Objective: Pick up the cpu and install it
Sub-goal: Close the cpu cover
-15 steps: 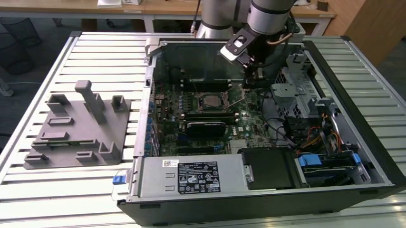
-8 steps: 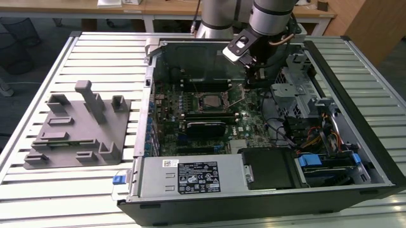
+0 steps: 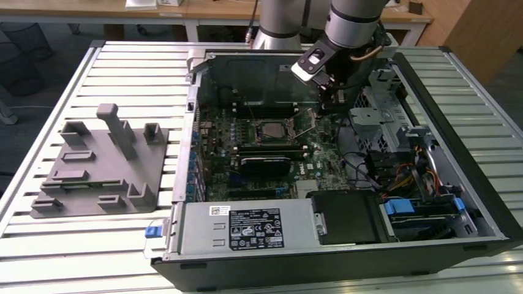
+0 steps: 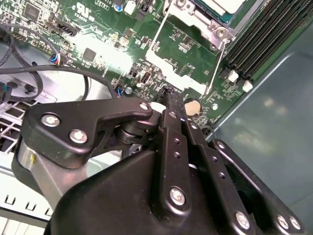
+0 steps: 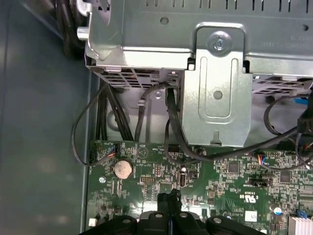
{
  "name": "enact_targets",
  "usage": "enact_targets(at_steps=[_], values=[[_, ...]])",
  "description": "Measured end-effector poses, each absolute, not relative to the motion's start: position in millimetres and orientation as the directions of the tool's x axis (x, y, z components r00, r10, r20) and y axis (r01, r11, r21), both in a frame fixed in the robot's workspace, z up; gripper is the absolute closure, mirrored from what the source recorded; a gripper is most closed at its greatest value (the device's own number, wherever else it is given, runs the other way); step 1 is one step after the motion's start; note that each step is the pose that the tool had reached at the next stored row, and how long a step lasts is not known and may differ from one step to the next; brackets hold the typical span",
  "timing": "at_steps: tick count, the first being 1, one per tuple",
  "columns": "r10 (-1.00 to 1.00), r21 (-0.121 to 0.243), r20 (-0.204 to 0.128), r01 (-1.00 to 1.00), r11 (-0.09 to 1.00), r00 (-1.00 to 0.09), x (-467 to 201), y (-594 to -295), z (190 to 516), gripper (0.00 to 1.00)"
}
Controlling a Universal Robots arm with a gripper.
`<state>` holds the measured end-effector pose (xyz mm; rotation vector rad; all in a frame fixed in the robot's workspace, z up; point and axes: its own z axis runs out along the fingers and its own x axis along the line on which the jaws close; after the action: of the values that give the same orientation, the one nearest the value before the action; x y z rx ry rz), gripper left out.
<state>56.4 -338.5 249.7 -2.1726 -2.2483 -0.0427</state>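
The cpu (image 3: 270, 129) is a small pale square lying flat inside the metal-framed socket (image 3: 276, 120) on the green motherboard of the open computer case. The second wrist view catches its corner, the cpu (image 4: 222, 5), with the socket frame (image 4: 215, 27) and a thin wire lever (image 4: 215, 61) beside it. My gripper (image 3: 331, 105) hangs inside the case to the exterior view's right of the socket, apart from the cpu. In both wrist views the black fingers (image 4: 168, 105) are pressed together with nothing between them, the gripper (image 5: 168, 197) low over the board near a coin battery (image 5: 122, 169).
A grey plastic holder block (image 3: 102, 165) stands on the slatted table at the exterior view's left. Close to the gripper are a metal drive cage (image 5: 215, 98), black cables (image 5: 171, 127) and the case wall (image 3: 457, 141). Memory slots (image 4: 254, 44) flank the socket.
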Motion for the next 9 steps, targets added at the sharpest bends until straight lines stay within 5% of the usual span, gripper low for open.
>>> enact_targets(at_steps=[9], values=[[0.999, 0.009, 0.030, 0.999, 0.034, -0.034, 57.0, -338.3, 241.0, 0.89]])
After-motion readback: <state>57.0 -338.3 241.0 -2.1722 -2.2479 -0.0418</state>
